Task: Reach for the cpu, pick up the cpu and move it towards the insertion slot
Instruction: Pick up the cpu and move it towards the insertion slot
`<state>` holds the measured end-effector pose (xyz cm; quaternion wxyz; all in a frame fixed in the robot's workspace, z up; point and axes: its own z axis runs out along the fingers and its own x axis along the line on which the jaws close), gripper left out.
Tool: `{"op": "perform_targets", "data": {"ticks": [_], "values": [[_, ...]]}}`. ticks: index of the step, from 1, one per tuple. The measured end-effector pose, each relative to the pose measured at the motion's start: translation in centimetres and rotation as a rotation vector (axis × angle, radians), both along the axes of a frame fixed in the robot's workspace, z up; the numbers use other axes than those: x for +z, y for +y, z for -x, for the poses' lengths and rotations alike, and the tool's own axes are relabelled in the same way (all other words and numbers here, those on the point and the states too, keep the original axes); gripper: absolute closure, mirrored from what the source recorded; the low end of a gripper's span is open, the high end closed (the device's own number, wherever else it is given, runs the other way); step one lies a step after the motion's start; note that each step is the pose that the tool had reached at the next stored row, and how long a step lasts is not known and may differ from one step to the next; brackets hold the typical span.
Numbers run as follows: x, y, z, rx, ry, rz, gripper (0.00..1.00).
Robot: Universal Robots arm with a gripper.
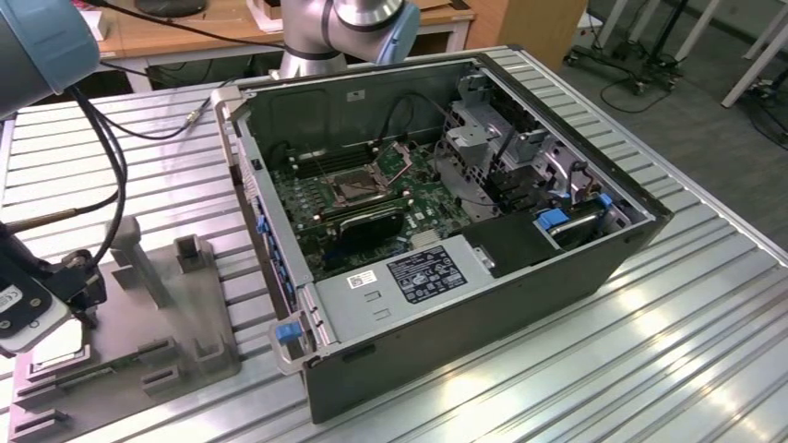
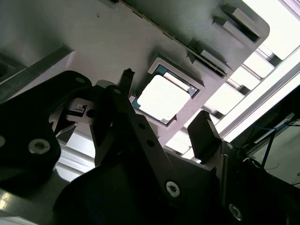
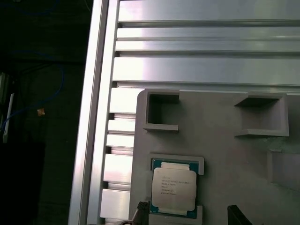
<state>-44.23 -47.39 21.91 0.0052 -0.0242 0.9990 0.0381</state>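
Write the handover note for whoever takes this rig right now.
End effector: open, poised over the cpu with a finger on each side, not shut on it.
The cpu lies flat in its recess of the grey tray, which stands on the exterior view's left of the computer case.
Insertion slot: on the board inside the case.
Done: the reach. Left: grasp, lift, carry to the slot.

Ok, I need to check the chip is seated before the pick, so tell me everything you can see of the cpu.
The cpu is a thin square chip: a pale silvery metal lid with small dark print, and a green board edge showing around it. It lies flat, face up, in a shallow framed recess of the grey plastic tray, near the tray's edge. The open gripper hangs above it, one finger to each side, neither visibly touching it.
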Motion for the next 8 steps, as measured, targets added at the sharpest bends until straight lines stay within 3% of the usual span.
{"op": "perform_targets", "data": {"ticks": [8], "values": [[-0.4,0.21,0.0,0.0,0.0003,-0.0013,0.26]]}}
